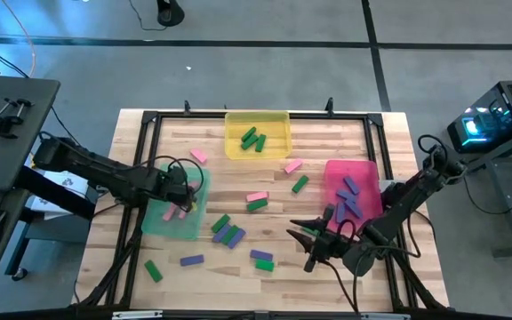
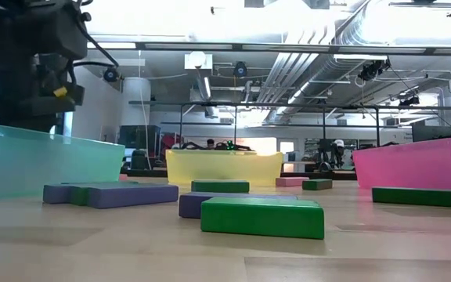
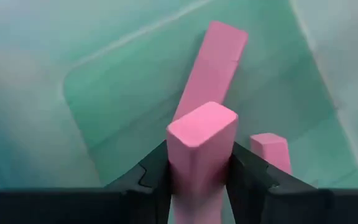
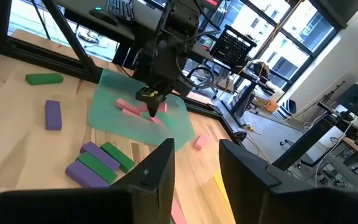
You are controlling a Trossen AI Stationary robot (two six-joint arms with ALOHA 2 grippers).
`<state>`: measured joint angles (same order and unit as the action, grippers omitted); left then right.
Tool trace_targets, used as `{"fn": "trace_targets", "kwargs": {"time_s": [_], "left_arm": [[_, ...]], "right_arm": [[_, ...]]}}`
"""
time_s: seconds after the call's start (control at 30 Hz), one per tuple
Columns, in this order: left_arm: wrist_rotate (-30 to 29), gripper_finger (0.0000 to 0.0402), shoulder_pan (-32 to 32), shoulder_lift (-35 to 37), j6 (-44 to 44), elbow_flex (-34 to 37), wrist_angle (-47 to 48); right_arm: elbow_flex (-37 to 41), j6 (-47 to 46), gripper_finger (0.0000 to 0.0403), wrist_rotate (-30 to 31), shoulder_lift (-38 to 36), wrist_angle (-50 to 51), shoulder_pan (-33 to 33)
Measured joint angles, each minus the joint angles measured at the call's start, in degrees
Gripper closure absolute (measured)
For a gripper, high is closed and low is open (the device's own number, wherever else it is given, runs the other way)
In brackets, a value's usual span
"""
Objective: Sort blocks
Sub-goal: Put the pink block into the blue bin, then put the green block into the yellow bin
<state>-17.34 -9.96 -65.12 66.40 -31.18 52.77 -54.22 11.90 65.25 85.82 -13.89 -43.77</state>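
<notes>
Landmark: translucent green plastic tray (image 1: 163, 222), near table's left side.
Left gripper (image 1: 186, 197): above the tray, fingers (image 3: 148, 177) clamped on a pink rectangular block (image 3: 201, 140), held end-up; likely so it drops clear into the tray w/ the other pink blocks (image 3: 213, 68).
Right gripper (image 1: 314, 240): well right of the tray, fingers apart, holding nothing; appears to wait.
Loose blocks: green, purple & pink bars (image 1: 227, 233) on wood table right of the tray, unsorted.

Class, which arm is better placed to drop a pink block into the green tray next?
Left: its claw grips a pink block above the green tray. The right claw is open and empty, far off.
</notes>
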Motion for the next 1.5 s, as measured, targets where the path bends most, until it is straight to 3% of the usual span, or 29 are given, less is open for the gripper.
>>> {"fn": "trace_targets", "kwargs": {"time_s": [0.33,0.67,0.87,1.0,1.17,1.33,1.5], "left_arm": [[0.37,0.0205,2.09,0.48,-2.48,0.02,0.44],[0.27,0.0198,3.59,2.66,-6.32,-10.51,5.83],[-5.2,0.0197,3.57,2.78,-14.65,-18.41,1.37],[-8.29,0.0197,3.07,2.74,-24.58,-19.4,-10.68],[-8.77,0.0197,-1.09,0.62,-40.3,-18.05,-34.79],[-8.76,0.0197,-7.55,-5.41,-54.7,-17.16,-56.49],[-8.74,0.0197,-12.6,-14.21,-61.27,-17.16,-70.29]], "right_arm": [[0.0,-1.54,0.0292,-0.2,0.0,2.41,0.0],[0.0,-2.02,0.0292,-0.17,0.02,3.44,0.0],[0.0,-3.04,0.0292,-0.15,0.02,4.7,0.0],[0.0,-3.1,0.0292,-0.28,0.02,4.94,0.0],[0.0,-4.43,0.0292,-1.4,0.02,6.7,0.0],[0.0,-10.38,0.0292,-8.6,0.04,12.29,0.89],[0.02,-19.32,0.0292,-13.78,0.07,16.47,3.62]]}}
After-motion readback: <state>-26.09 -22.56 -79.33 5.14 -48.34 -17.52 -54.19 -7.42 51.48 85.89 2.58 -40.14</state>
